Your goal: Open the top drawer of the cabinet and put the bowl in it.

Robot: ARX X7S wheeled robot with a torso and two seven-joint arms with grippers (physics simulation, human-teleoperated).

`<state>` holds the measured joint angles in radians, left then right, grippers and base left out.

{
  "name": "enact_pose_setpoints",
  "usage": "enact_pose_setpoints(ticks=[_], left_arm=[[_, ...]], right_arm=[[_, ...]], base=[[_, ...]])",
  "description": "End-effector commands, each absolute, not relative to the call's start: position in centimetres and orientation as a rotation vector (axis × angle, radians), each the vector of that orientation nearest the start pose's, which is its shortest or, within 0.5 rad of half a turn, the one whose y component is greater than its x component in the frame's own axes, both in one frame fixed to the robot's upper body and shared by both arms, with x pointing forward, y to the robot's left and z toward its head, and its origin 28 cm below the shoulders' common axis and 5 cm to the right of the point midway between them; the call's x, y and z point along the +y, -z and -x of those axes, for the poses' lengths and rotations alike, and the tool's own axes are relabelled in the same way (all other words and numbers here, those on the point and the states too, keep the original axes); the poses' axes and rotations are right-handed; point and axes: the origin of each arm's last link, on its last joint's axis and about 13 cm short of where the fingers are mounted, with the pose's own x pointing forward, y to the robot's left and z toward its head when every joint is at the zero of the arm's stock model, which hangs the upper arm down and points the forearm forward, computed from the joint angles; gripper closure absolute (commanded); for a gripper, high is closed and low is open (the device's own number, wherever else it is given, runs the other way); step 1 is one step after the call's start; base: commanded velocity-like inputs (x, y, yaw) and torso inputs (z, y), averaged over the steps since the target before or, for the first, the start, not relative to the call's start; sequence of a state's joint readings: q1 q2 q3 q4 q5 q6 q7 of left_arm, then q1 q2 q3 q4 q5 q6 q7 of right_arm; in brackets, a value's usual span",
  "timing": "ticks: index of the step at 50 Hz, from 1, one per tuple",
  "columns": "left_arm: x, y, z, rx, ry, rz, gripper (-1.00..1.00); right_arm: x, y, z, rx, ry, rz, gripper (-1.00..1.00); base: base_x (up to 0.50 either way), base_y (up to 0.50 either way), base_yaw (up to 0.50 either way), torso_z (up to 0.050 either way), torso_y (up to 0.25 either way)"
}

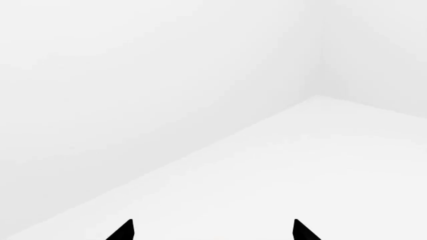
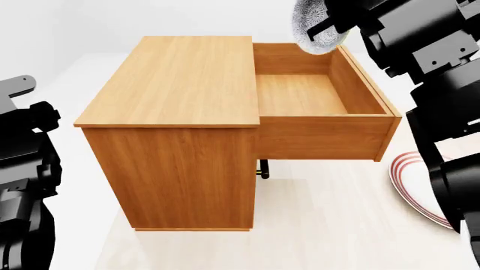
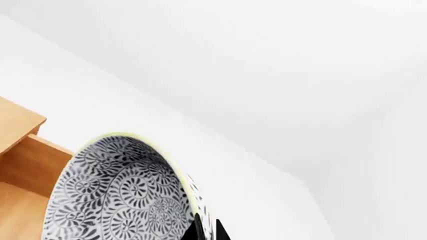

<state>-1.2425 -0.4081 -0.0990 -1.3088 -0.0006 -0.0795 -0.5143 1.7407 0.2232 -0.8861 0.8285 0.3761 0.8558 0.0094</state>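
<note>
Bowl [image 2: 318, 31] pinched at rim by right gripper [image 3: 203, 227], tilted over top drawer [image 2: 300, 93] back corner; may clip wall. Left gripper [image 1: 213, 232] open, empty.

All three renders are bright and evenly lit, with flat, diffuse light that has no single visible source. In the head view the cabinet [image 2: 176, 112] top is paler than its front face, so light falls mostly from above; a soft, faint shadow lies on the pale floor at lower centre under the top drawer [image 2: 322, 112], whose inner walls are slightly darker than its floor. The black arm parts at both frame edges show almost no shading detail. The left wrist view is nearly washed out, white on white, with only weak grey gradients marking surfaces. Edges are mostly crisp; the bowl [image 3: 120, 195] pattern is sharp in the right wrist view but blurred in the head view, with no glare or edge distortion.
</note>
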Motion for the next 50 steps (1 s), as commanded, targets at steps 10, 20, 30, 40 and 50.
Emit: enact_pose_setpoints(ticks=[10, 20, 30, 40, 50], left_arm=[[38.3, -16.1, -38.8, 0.122, -0.937, -0.037, -1.00], [38.3, -16.0, -38.7, 0.125, -0.940, -0.035, -1.00], [38.4, -15.9, -38.7, 0.127, -0.941, -0.033, -1.00], [38.4, -15.9, -38.7, 0.126, -0.943, -0.036, -1.00], [38.3, -15.8, -38.6, 0.129, -0.942, -0.038, -1.00]], right_arm=[[-12.4, -37.1, -39.5, 0.336, 0.031, 0.550, 1.00], [-11.9, -37.0, -40.3, 0.427, -0.028, 0.444, 1.00], [-11.6, -36.9, -40.1, 0.467, -0.028, 0.454, 1.00], [-11.1, -35.6, -40.4, 0.498, -0.041, 0.452, 1.00], [-10.6, -34.6, -40.4, 0.527, -0.104, 0.344, 1.00]], base=[[0.00, 0.00, 0.00, 0.000, 0.001], [0.00, 0.00, 0.00, 0.000, 0.000], [0.00, 0.00, 0.00, 0.000, 0.000], [0.00, 0.00, 0.00, 0.000, 0.001], [0.00, 0.00, 0.00, 0.000, 0.000]])
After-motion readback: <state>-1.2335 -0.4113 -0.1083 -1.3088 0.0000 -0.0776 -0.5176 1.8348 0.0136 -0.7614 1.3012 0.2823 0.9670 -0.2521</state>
